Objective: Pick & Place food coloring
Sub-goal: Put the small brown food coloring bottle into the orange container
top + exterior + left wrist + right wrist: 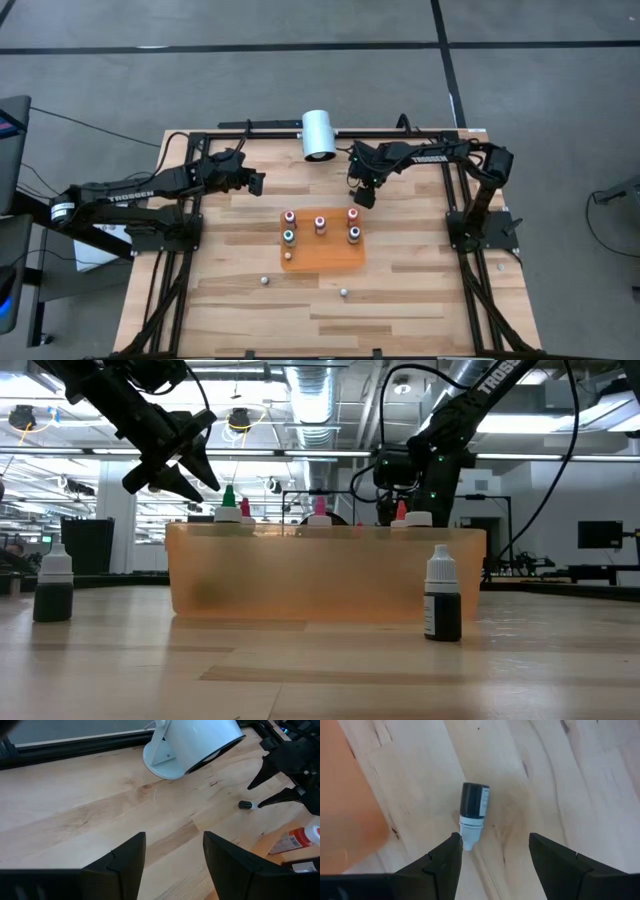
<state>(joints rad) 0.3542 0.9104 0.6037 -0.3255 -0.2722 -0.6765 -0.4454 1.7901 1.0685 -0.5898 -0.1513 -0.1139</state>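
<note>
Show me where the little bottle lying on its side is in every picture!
High view: hidden under the right pincer.
Low view: not visible.
Left wrist view: lying bottle, beside the right pincer.
Right wrist view: centre, just ahead of that pincer.
Shared landmark: orange tray.

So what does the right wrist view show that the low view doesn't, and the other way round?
Only the right wrist view shows a small dark bottle with a white cap lying on its side on the wood, just beyond the open right gripper.

Only the low view shows two dark bottles standing upright on the table, one to the left of the tray and one in front of its right part, plus coloured bottle tops poking above the tray wall.

Both show the translucent orange plastic tray and the pale wooden table.
</note>
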